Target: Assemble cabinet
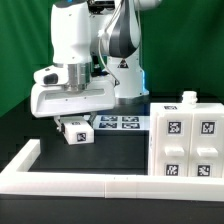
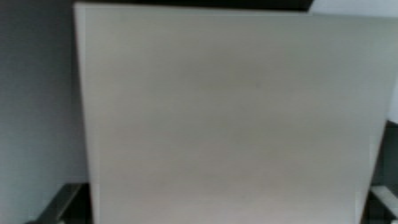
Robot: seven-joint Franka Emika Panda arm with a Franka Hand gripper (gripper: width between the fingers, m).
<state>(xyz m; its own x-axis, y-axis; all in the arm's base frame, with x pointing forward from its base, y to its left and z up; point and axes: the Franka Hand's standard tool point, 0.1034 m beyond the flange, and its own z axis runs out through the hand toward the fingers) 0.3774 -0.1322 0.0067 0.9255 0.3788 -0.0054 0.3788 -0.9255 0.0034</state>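
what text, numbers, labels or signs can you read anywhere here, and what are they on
No readable words, numbers or brand names in either view.
cabinet: square black-and-white tags only, no text.
marker board: tags only, no text.
small white block: one tag, no text.
white panel in the wrist view: blank.

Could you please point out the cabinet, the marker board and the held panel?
cabinet [image 1: 186,143]: exterior view, its tagged front face.
marker board [image 1: 118,123]: exterior view, its tagged top.
panel [image 2: 222,110]: wrist view, middle of its flat face.
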